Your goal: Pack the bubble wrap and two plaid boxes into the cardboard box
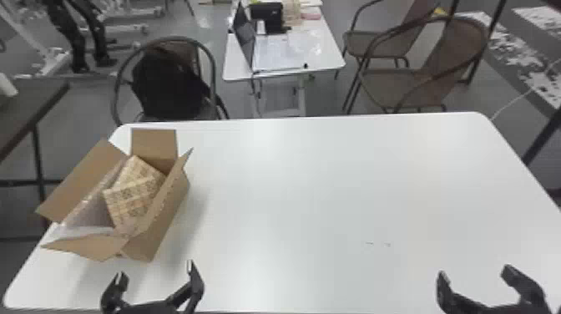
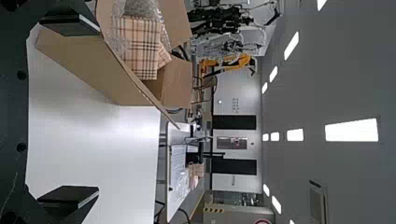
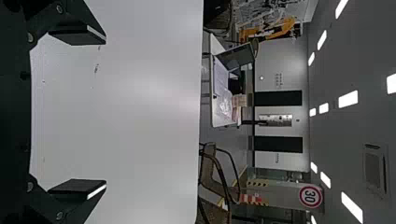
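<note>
Cardboard box (image 1: 169, 219): flaps open, on the left of your counter (image 1: 317, 183)
Plaid boxes (image 1: 129, 202): tilted inside it
Bubble wrap (image 2: 140, 8): in there too, against the plaid
Left pincer (image 1: 155, 269): yours stands wide open, near the carton
Right pincer (image 1: 475, 273): also spread, well apart from it

So the right gripper (image 1: 476, 273) has its fingers (image 3: 77, 36) spread wide with nothing between them, right by a big white table (image 3: 140, 121). Past that there's a smaller desk (image 3: 215, 112) with an open laptop (image 3: 239, 56) on it, plus a chair (image 3: 210, 175) and a round red-rimmed sign (image 3: 310, 196).
</note>
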Controlling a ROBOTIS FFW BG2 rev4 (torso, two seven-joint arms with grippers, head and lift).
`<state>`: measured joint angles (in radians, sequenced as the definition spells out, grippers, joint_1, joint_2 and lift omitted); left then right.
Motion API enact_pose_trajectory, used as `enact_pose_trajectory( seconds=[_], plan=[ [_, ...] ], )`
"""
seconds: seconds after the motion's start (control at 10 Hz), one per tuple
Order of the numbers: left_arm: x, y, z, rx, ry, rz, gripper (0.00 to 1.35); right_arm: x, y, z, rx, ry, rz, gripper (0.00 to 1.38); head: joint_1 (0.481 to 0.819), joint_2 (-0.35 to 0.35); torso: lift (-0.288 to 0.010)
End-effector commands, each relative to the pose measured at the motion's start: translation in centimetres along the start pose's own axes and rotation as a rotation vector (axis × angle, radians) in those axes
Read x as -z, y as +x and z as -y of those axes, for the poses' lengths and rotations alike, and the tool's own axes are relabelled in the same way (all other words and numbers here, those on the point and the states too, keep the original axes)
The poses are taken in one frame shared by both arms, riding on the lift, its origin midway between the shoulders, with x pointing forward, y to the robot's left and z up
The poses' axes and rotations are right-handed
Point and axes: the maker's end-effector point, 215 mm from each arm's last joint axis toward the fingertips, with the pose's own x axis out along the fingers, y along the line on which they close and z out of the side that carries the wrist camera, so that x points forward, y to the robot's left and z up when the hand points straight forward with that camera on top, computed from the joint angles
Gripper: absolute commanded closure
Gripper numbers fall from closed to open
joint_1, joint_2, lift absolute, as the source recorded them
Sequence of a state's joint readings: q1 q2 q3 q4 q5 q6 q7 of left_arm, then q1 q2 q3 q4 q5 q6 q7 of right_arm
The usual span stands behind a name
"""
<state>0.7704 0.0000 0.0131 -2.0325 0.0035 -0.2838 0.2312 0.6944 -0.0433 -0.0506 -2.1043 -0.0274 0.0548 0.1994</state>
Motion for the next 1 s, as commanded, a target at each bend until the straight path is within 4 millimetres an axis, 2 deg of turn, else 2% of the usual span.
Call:
enact_pose_trajectory(
  seconds=[0.0,0.9],
  plan=[
    [-0.08,0.04,0.01,-0.006,-0.007,0.002,0.1,-0.01,0.03,0.01,0.0,-0.001,0.001,0.2,0.695,0.11,-0.103],
    [-0.55,0.4,0.02,-0.007,-0.005,0.017,0.1,-0.38,0.23,0.04,-0.001,-0.007,0.017,0.2,0.695,0.109,-0.103]
  ],
)
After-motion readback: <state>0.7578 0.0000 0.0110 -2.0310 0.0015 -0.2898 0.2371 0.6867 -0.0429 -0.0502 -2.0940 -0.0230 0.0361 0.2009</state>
